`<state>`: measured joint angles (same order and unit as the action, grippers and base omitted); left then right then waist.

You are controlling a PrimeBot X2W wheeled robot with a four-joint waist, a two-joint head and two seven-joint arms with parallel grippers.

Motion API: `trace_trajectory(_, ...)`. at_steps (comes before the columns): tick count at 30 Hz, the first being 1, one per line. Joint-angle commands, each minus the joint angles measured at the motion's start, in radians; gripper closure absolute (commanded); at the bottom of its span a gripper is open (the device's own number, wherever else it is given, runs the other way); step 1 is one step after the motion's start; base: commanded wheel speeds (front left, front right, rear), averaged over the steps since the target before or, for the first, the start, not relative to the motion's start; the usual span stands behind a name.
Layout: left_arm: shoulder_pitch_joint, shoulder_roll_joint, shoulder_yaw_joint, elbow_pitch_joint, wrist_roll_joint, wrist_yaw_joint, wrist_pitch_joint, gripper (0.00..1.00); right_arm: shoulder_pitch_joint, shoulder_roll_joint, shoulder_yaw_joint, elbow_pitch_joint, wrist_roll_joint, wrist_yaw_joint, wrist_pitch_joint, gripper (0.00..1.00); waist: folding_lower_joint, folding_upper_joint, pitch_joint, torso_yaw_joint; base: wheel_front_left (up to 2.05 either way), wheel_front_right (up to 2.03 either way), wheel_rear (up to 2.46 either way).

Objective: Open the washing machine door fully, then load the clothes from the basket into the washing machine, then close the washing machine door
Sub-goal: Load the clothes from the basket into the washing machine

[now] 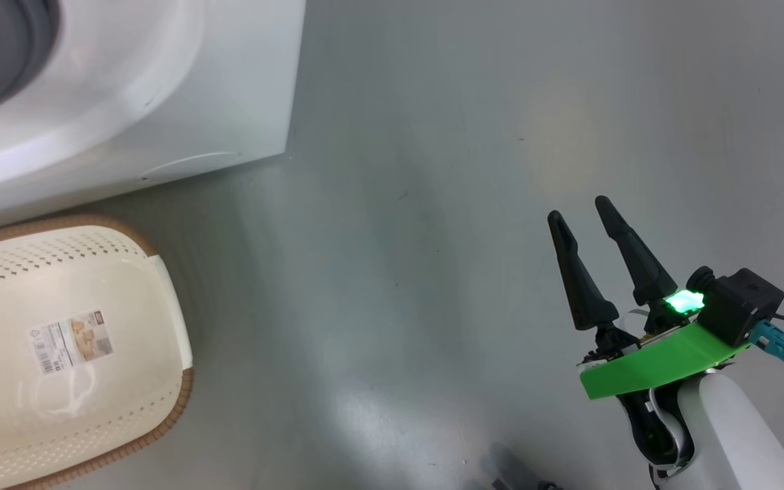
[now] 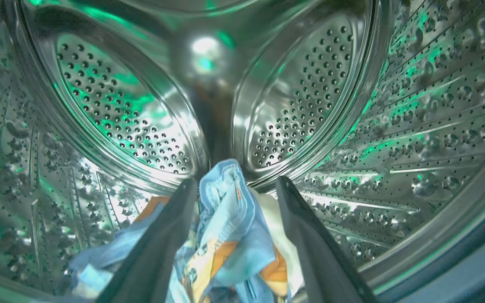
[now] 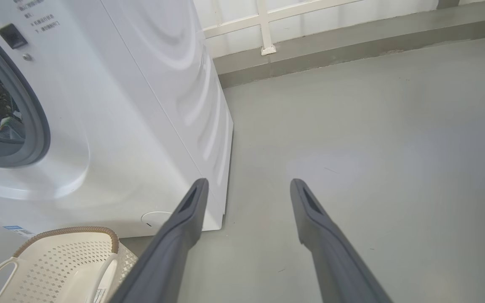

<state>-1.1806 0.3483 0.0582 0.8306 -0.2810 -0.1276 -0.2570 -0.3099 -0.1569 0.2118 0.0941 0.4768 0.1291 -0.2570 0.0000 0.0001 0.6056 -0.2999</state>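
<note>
My left gripper (image 2: 237,182) is inside the perforated steel drum (image 2: 415,126) of the washing machine (image 1: 160,82), with its fingers spread wide. The clothes (image 2: 230,235), light blue with orange and cream bits, lie bunched between and below the fingers on the drum's bottom. The cream basket (image 1: 38,262) stands on the floor in front of the washer, its bottom bare but for a paper label (image 1: 71,341). My right gripper (image 1: 579,209) hangs open over the grey floor to the right, holding nothing. The washing machine door is out of view.
In the right wrist view the washing machine (image 3: 141,105) shows its open mouth with the grey gasket (image 3: 36,126), and the basket (image 3: 70,261) sits below it. A low wall ledge (image 3: 352,46) runs behind. Grey floor (image 1: 433,272) stretches to the right of the washer.
</note>
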Motion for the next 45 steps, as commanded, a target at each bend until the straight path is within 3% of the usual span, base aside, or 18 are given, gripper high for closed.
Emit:
trace_trajectory(1, 0.039, 0.035, 0.015, -0.033, -0.004, -0.003, -0.005, 0.00, 0.008, -0.008, 0.011, -0.023, 0.003, 0.002, -0.005, 0.00, 0.0000, -0.0001, -0.002, 0.006, 0.00, 0.00, 0.00)
trace_trajectory(21, 0.386, -0.112, 0.135, -0.231, 0.027, -0.003, -0.005, 0.00, 0.059, -0.043, -0.055, -0.026, -0.011, 0.002, -0.005, 0.00, 0.0000, -0.0001, -0.086, 0.105, 0.00, 0.00, 0.00)
trace_trajectory(30, 0.606, -0.170, 0.147, -0.341, 0.049, -0.003, -0.005, 0.00, 0.114, -0.068, -0.069, -0.013, -0.008, 0.002, -0.005, 0.00, 0.0000, -0.0001, -0.186, 0.143, 0.00, 0.00, 0.00)
trace_trajectory(45, 0.895, -0.220, 0.138, -0.464, 0.073, -0.003, -0.005, 0.00, 0.241, -0.111, -0.080, 0.010, 0.006, 0.002, -0.005, 0.00, 0.0000, -0.0001, -0.371, 0.194, 0.00, 0.00, 0.00)
